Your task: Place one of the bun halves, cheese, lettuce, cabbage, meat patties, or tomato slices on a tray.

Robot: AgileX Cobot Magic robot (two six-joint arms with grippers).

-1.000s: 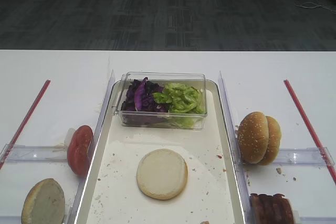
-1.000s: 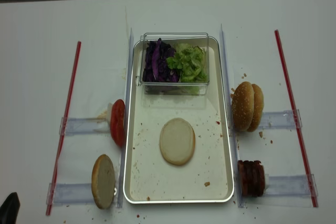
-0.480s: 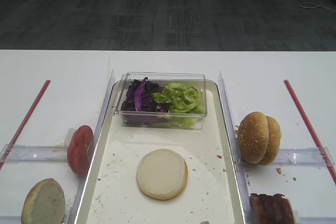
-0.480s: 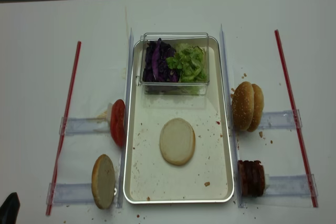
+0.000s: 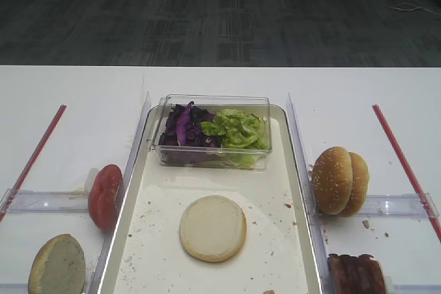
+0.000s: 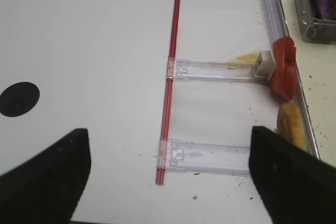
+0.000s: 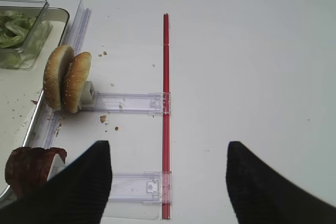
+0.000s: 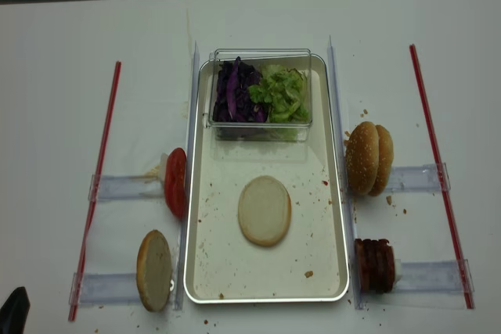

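Observation:
One pale bun half (image 5: 213,228) (image 8: 264,210) lies flat in the middle of the silver-rimmed tray (image 5: 295,170) (image 8: 345,271). Another bun half (image 8: 154,270) (image 6: 292,124) stands on edge left of the tray, in front of the red tomato slices (image 8: 175,183) (image 6: 283,66). Purple cabbage (image 5: 182,126) and green lettuce (image 5: 238,129) share a clear box. Meat patties (image 8: 376,265) (image 7: 29,169) stand on edge at the right. A pale yellow sliver (image 6: 245,56), perhaps cheese, lies by the tomato. My left gripper (image 6: 169,140) and right gripper (image 7: 167,148) both hang open over bare table, holding nothing.
The clear box (image 8: 262,87) sits at the tray's far end. Two sesame buns (image 5: 340,180) (image 7: 67,80) stand on edge right of the tray. Red strips (image 8: 98,185) (image 8: 438,177) and clear plastic rails (image 6: 210,158) (image 7: 134,187) flank the tray. Crumbs dot its floor.

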